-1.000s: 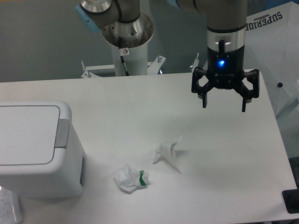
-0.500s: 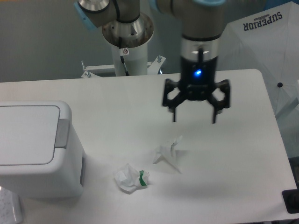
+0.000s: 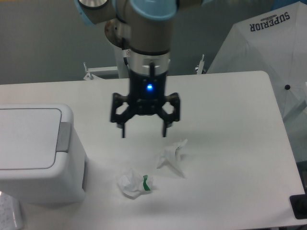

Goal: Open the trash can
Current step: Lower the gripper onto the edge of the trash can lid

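I count one trash can point(image 3: 36, 153) at my table's point(image 3: 230, 158) left edge, two crumpled paper wads point(image 3: 135, 182) point(image 3: 172, 154) nearer the front edge, and my one gripper point(image 3: 144, 132) above the tabletop.

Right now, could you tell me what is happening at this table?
The arm's tool hangs open and empty above the table, having swept leftward from the right side over the past second, toward the trash can. The lid is still closed and the grey push strip untouched. Two crumpled paper wads lie on the table in front.
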Controlling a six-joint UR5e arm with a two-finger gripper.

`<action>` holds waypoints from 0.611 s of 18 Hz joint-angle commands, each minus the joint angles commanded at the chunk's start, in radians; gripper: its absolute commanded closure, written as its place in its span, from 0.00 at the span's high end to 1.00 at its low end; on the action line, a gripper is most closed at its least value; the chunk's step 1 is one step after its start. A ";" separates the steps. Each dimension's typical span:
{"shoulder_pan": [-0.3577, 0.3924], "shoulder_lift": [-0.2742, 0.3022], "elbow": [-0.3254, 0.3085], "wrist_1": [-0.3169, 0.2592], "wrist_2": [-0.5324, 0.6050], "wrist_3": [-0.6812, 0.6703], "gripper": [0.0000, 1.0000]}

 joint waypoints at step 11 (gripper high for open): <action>-0.080 -0.006 -0.018 0.016 -0.057 -0.025 1.00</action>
